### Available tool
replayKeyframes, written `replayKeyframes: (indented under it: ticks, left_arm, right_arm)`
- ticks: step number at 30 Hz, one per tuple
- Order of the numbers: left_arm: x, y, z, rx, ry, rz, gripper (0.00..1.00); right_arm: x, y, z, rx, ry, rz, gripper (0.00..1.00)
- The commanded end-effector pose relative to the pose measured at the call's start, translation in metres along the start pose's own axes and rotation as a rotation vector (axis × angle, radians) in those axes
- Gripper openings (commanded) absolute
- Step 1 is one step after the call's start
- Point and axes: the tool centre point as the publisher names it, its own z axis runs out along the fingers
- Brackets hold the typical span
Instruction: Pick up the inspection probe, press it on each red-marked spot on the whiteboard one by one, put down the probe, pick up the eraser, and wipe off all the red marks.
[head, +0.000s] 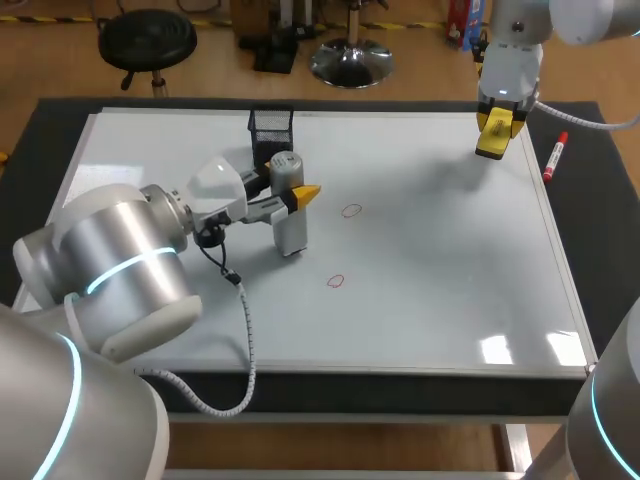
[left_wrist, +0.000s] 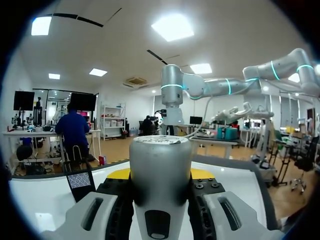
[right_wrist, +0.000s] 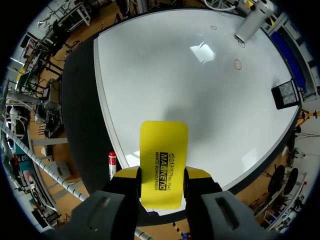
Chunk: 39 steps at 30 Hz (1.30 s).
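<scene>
**Both Grippers Loaded Above the Whiteboard**

The left gripper (head: 291, 196) is clamped on a silver-grey cylindrical inspection probe (head: 290, 230). Its two yellow-tipped fingers press the barrel from opposite sides and stand only as far apart as the barrel is wide. The probe stands close to upright over the left-centre of the large white whiteboard (head: 440, 260), with its lower end down at the surface. Whether it actually touches the board cannot be told. In the left wrist view the probe (left_wrist: 160, 170) fills the gap between the fingers (left_wrist: 202, 174), its flat cap pointing up.

Three small red circle marks are drawn on the board. One (head: 350, 211) lies just to the right of the probe, near it but apart. Another lies closer to the front edge. The third is right by the probe's lower end.

The right gripper (head: 500, 118) hangs above the board's far right corner, gripping a flat yellow rectangular eraser (head: 492, 146). In the right wrist view the eraser (right_wrist: 163, 150) sits between the fingers (right_wrist: 126, 173). Both fingers bear on its long edges, and it juts out ahead of the tips, clear of the board below.

A red-and-white marker pen (head: 555, 157) lies on the dark table (head: 603, 260) just off the board's right edge, near the right gripper. A black mesh pen holder (head: 271, 128) stands at the board's far edge, just behind the left gripper.
</scene>
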Motion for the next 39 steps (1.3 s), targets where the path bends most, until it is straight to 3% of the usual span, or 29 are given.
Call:
replayKeyframes:
  ticks: [1, 39]
  left_arm:
    - [-0.0002, 0.0010, 0.0020, -0.002, -0.007, 0.005, 0.00]
    - [-0.0065, 0.0094, 0.0068, -0.028, 0.022, 0.005, 0.00]
  right_arm:
    - [0.0002, -0.0008, -0.0015, 0.000, 0.004, -0.002, 0.00]
    - [0.0002, -0.0008, -0.0015, 0.000, 0.004, -0.002, 0.00]
